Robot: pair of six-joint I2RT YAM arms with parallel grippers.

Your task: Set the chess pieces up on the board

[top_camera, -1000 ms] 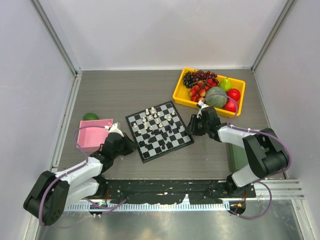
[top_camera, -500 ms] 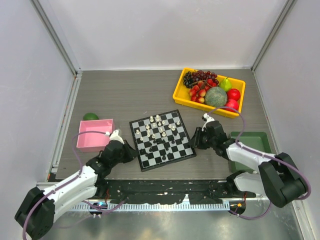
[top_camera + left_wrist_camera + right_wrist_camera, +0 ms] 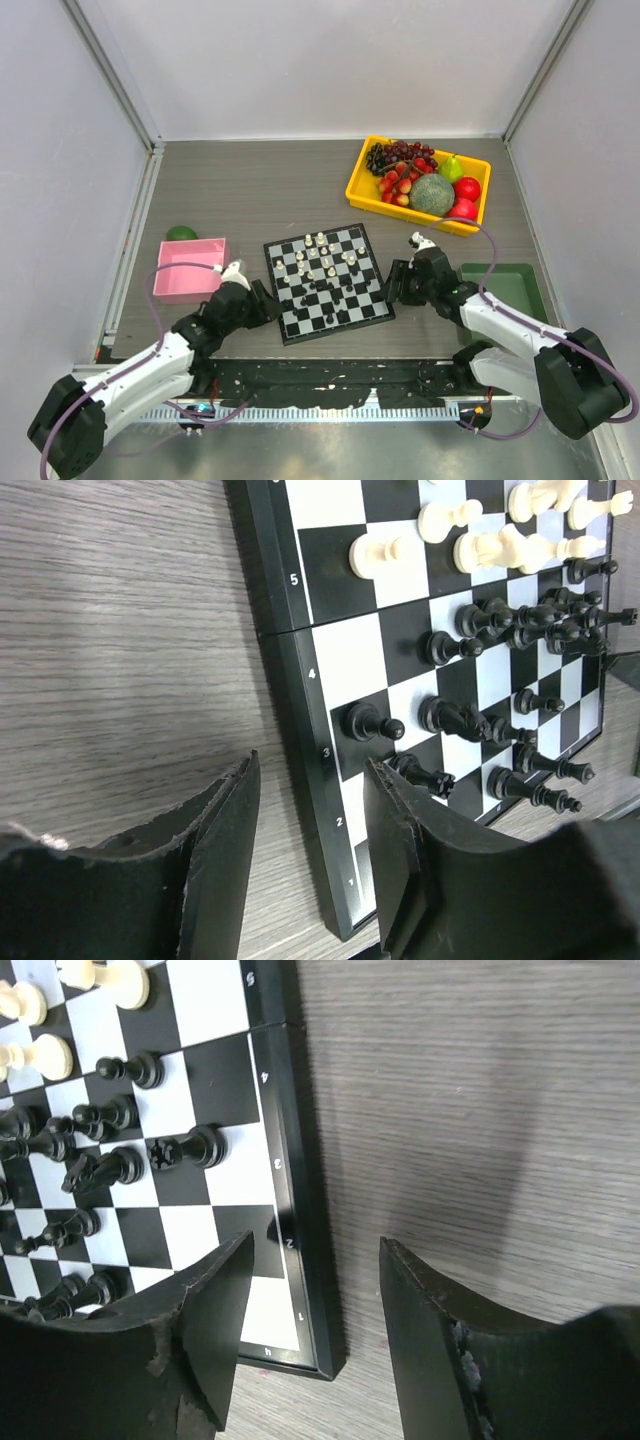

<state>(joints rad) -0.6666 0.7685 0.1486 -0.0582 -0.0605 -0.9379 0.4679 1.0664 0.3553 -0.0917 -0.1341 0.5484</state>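
Observation:
The board (image 3: 355,310) lies flat at the middle of the table, slightly turned. White chess pieces (image 3: 320,250) crowd its far half and black ones (image 3: 326,292) its near half; they stand upright, some bunched together. My left gripper (image 3: 262,300) is low at the board's left near edge. In the left wrist view its jaws (image 3: 312,762) stand apart, straddling the board's border (image 3: 300,710), with nothing clamped. My right gripper (image 3: 397,283) is at the board's right edge. Its jaws (image 3: 316,1241) are open, one finger over the board (image 3: 200,1230) and one over bare table. Standing black pieces (image 3: 190,1148) are just ahead.
A pink tray (image 3: 190,270) sits left of the board, with a green lime (image 3: 181,233) behind it. A yellow bin (image 3: 418,182) of fruit stands at the back right. A green tray (image 3: 505,290) lies under the right arm's forearm, near the right wall.
The board has slid right and toward the near edge, turning a little, with both grippers moving along at its sides. The right jaws have widened.

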